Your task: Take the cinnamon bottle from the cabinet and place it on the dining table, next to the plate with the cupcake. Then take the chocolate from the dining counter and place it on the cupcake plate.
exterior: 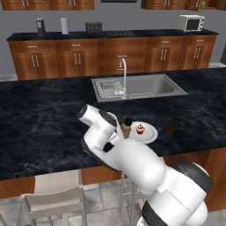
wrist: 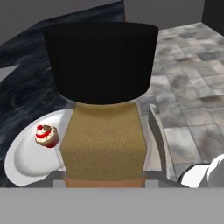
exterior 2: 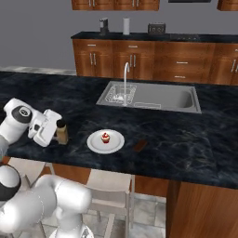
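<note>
My gripper (exterior 2: 55, 131) is shut on the cinnamon bottle (exterior 2: 62, 132), a tan-brown bottle with a black cap, held upright low over the dining table (exterior 2: 186, 144) near its front edge. In the hand view the bottle (wrist: 104, 140) looms close, with a finger (wrist: 155, 135) at its side. The white plate (exterior 2: 116, 139) with the cupcake (exterior 2: 105, 137) lies just right of the bottle, a small gap between them. I cannot tell whether the bottle's base touches the stone. The chocolate (exterior 2: 140, 145) lies flat on the table right of the plate. The cabinet (exterior: 194, 4) shows at the top right.
A steel sink (exterior 2: 158, 97) with a faucet (exterior 2: 125, 76) is set into the table behind the plate. Stools (exterior: 57, 194) stand along the near side below the edge. The back counter carries a microwave (exterior: 191, 22) and small appliances.
</note>
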### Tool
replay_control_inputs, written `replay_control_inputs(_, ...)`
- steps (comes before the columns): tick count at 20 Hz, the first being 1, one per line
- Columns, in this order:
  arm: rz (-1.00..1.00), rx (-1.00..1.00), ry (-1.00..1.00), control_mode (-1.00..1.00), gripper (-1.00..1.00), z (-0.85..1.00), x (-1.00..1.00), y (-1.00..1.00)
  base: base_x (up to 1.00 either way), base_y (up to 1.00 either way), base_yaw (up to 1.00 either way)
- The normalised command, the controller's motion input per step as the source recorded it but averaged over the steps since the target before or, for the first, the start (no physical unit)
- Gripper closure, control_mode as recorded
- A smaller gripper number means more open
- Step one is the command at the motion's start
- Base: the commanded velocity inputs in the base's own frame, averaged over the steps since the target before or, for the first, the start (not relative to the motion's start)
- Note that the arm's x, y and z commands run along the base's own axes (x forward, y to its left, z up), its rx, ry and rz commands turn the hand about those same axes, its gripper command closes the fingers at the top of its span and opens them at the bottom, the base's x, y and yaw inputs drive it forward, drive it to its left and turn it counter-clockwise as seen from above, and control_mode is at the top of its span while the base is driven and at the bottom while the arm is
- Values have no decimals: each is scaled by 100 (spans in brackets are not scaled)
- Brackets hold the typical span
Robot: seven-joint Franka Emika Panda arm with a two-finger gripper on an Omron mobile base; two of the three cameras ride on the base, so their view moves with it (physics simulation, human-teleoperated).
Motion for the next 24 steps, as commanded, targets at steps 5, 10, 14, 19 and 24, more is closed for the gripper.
replay_control_inputs(5, -1, 0, 17, -100, 100, -39, 59, 0, 0, 0, 0)
replay_control_inputs(10, 0, -3, 9, -100, 100, -46, 52, 0, 0, 0, 0)
replay_control_inputs(14, 0, -6, 1, -100, 100, -50, 52, 1, 0, 0, 0)
replay_control_inputs(19, 0, -9, -1, -100, 100, -43, 43, 12, 0, 0, 0)
replay_control_inputs(24, 0, -6, -4, -100, 100, -31, 35, 18, 0, 0, 0)
